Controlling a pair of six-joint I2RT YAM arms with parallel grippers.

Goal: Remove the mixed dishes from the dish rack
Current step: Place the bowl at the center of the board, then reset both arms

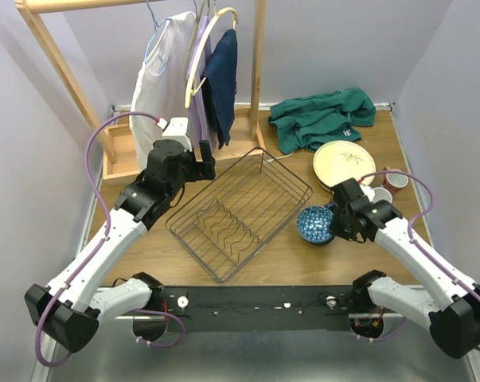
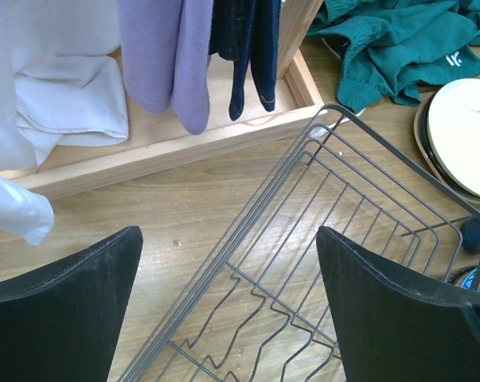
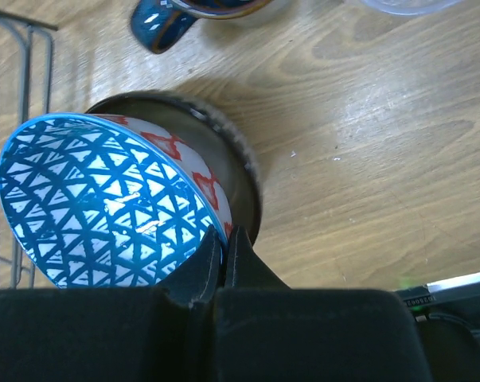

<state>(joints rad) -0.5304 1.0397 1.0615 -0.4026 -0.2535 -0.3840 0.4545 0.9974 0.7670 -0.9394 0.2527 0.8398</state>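
The black wire dish rack [image 1: 216, 185] lies at the table's middle with nothing in it that I can see. My left gripper [image 1: 206, 159] hangs open above the rack's far left rim [image 2: 319, 183], its fingers [image 2: 228, 232] wide apart and holding nothing. To the right of the rack, my right gripper [image 1: 333, 223] is shut on the right rim of the blue-and-white patterned bowl [image 3: 96, 203]. That bowl rests tilted inside a dark bowl [image 3: 243, 171]. Cream plates [image 1: 344, 163] lie stacked behind, with a red cup [image 1: 396, 181] and a pale cup [image 1: 380, 193] beside them.
A wooden clothes rack [image 1: 259, 72] with hanging garments [image 1: 216, 79] stands at the back left, its wooden base [image 2: 168, 147] just beyond the dish rack. A crumpled green cloth [image 1: 323, 118] lies at the back right. A dark blue mug handle [image 3: 164, 20] shows near the bowls.
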